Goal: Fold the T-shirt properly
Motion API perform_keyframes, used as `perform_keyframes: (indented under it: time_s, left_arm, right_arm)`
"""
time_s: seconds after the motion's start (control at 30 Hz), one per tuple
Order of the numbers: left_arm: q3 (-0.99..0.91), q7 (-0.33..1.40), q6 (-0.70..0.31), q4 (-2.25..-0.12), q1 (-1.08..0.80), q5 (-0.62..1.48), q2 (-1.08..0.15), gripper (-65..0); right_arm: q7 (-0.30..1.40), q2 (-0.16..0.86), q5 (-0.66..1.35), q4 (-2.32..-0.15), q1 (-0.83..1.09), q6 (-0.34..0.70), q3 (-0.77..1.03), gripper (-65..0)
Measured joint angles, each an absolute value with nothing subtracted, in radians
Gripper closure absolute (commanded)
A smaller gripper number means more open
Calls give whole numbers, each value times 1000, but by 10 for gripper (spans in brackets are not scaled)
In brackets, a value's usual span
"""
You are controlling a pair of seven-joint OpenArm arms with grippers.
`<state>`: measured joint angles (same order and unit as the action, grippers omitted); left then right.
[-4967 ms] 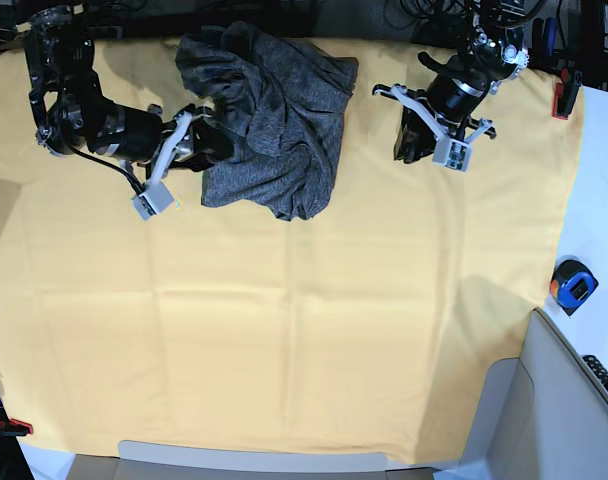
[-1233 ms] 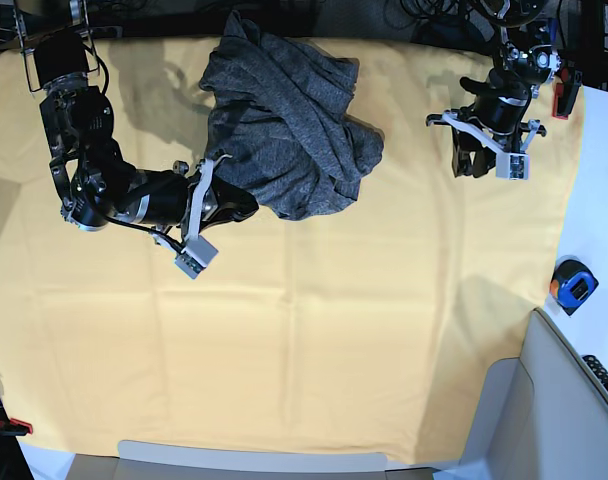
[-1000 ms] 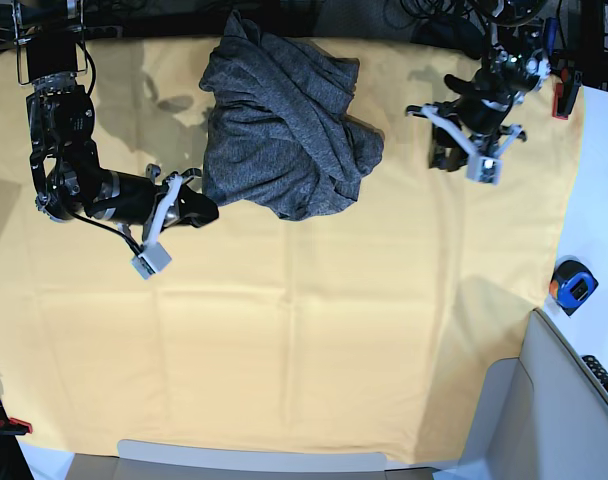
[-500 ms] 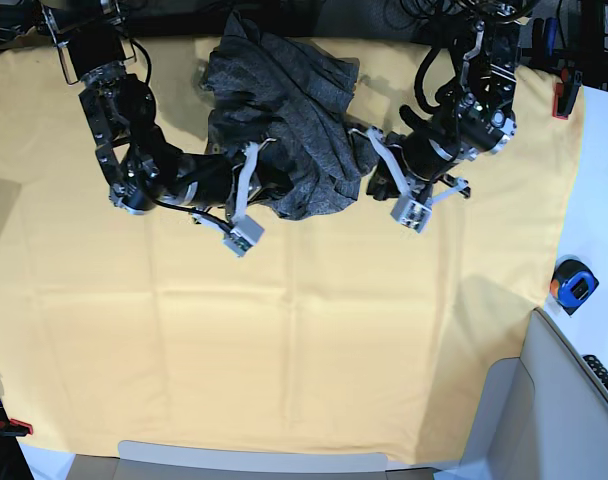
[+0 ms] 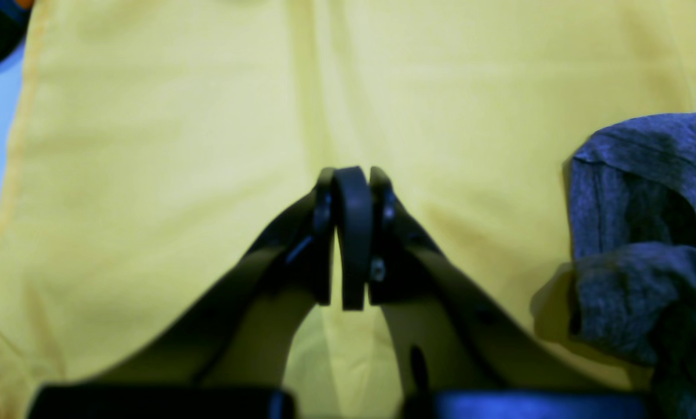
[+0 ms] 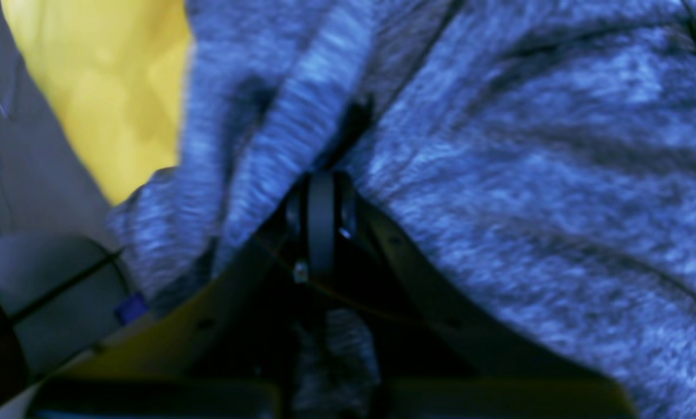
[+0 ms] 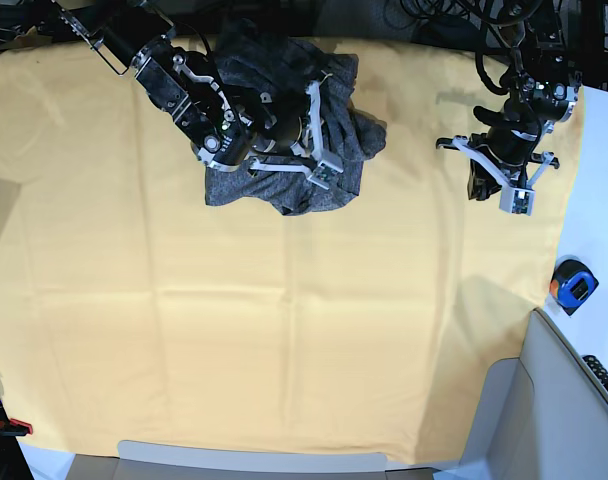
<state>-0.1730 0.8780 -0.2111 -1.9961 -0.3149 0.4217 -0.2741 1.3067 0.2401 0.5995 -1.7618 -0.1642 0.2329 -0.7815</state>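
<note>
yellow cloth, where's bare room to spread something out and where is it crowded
The yellow cloth lies bare across its whole near half, below the T-shirt, and down the strip between the shirt and the left gripper. The far edge is crowded: the right gripper sits shut in the bunched shirt. A tape measure sits just off the cloth's edge.
</note>
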Motion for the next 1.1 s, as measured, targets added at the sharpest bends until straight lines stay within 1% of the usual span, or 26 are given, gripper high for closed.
perform_keyframes:
  time_s: [0.17, 0.27, 0.4, 0.53, 0.63, 0.7, 0.73, 0.8, 0.83, 0.87, 0.9, 0.97, 1.03, 1.1]
  left_arm:
    - [-173, 877, -209, -1995, -321, 421, -273, 0]
    - [-173, 878, -210, -1995, -319, 422, -268, 0]
    - [-173, 878, -210, -1995, -319, 422, -269, 0]
    - [-173, 885, -211, -1995, -321, 421, -269, 0]
    - [-170, 885, -210, -1995, -335, 421, -269, 0]
    - [-170, 885, -213, -1995, -340, 422, -269, 0]
    - [-170, 885, -212, -1994, -340, 422, -268, 0]
    - [-170, 884, -210, -1994, -347, 421, -270, -1]
    - [-170, 881, -210, -1994, -358, 421, -271, -1]
    - [-170, 876, -212, -1994, -370, 421, -270, -4]
    - [-170, 879, -213, -1994, -377, 421, -268, -14]
    - [-171, 879, -212, -1994, -406, 422, -270, -47]
    - [-171, 868, -213, -1994, -439, 422, -272, -80]
    - [-171, 870, -212, -1994, -460, 422, -275, -97]
  right_arm:
    - [1340, 235, 616, -1891, -164, 235, -833, 0]
    - [1340, 254, 636, -1946, -163, 235, -850, 0]
    - [1343, 265, 669, -1948, -165, 235, -846, 0]
    - [1362, 281, 768, -1947, -210, 235, -858, 0]
    - [1372, 301, 838, -1945, -241, 262, -843, 0]
    - [1359, 299, 862, -1946, -250, 265, -797, 0]
    - [1332, 295, 865, -1946, -249, 260, -745, 0]
    - [1280, 302, 843, -1942, -247, 203, -614, -2]
    - [1278, 310, 824, -1934, -245, 191, -550, -5]
    - [1269, 335, 813, -1924, -243, 173, -503, -19]
    - [1270, 360, 835, -1900, -241, 177, -471, -52]
    - [1256, 390, 912, -1848, -232, 179, -435, -152]
    - [1225, 413, 1054, -1787, -229, 185, -406, -253]
    - [1212, 445, 1130, -1726, -233, 211, -381, -338]
